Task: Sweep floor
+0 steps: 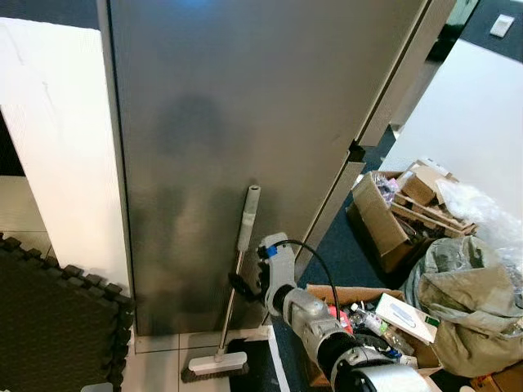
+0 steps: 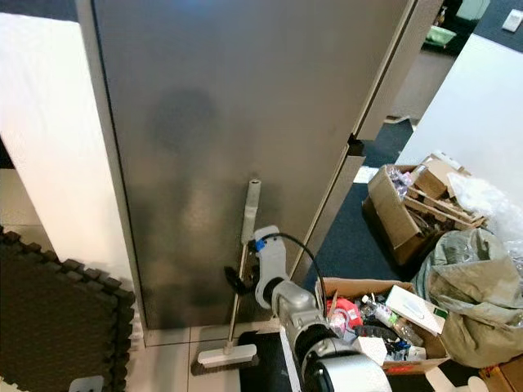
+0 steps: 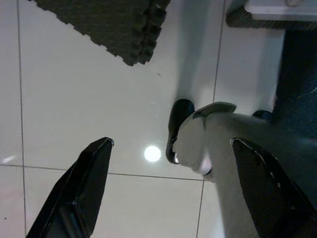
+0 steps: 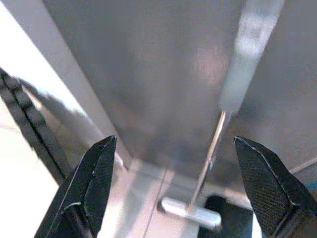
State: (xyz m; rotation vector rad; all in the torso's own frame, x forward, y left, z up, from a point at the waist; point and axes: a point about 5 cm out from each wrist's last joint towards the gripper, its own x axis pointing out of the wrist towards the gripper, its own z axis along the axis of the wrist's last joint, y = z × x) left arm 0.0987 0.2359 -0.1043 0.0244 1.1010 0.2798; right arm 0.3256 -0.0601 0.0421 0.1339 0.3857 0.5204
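Observation:
A broom stands leaning on a tall grey panel [image 1: 245, 106], with its grey grip [image 1: 248, 216] up, a thin metal shaft and a white brush head [image 1: 217, 363] on the floor. My right gripper [image 1: 242, 286] is held out at the shaft's mid height, right beside it. In the right wrist view this gripper [image 4: 173, 144] is open, and the shaft [image 4: 212, 153] runs in the gap, nearer one finger, with nothing gripped. My left gripper [image 3: 171, 143] hangs open over white floor tiles [image 3: 89, 109].
A dark foam mat [image 1: 49, 318] lies at the lower left. To the right are open cardboard boxes [image 1: 384, 220] full of clutter and a green bag [image 1: 462, 294]. A white wall [image 1: 57, 139] stands left of the panel. My own foot [image 3: 178, 121] is on the tiles.

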